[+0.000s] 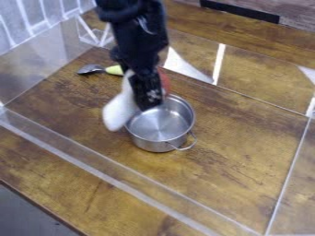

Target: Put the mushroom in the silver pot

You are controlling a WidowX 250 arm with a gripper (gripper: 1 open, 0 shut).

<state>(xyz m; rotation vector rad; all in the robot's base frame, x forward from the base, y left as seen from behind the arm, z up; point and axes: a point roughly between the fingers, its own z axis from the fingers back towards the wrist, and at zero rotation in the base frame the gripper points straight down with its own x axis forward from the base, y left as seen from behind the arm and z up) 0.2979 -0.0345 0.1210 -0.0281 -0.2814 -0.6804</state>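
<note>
Round shiny steel pot point(163, 126), mid-desk, holds nothing; black gripper point(145, 90), jaws clamped on white-stemmed, red-capped mushroom point(121, 111), overlaps its left rim; yellow-green-handled utensil point(113, 69) behind.

Clear walls box in the surface point(234, 152)

Silver pot point(163, 126) sits mid-surface; the arm looms at its 11 o'clock; 3 to 6 o'clock lies open.

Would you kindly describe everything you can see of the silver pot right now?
The silver pot is small, round and shiny, apparently steel, with a reflective inside and one small side handle showing at its lower right rim. It stands upright on the wooden table. Nothing shows inside it. The gripper hangs over its upper left rim, holding the mushroom, whose blurred white stem overlaps that edge; contact cannot be told.
</note>
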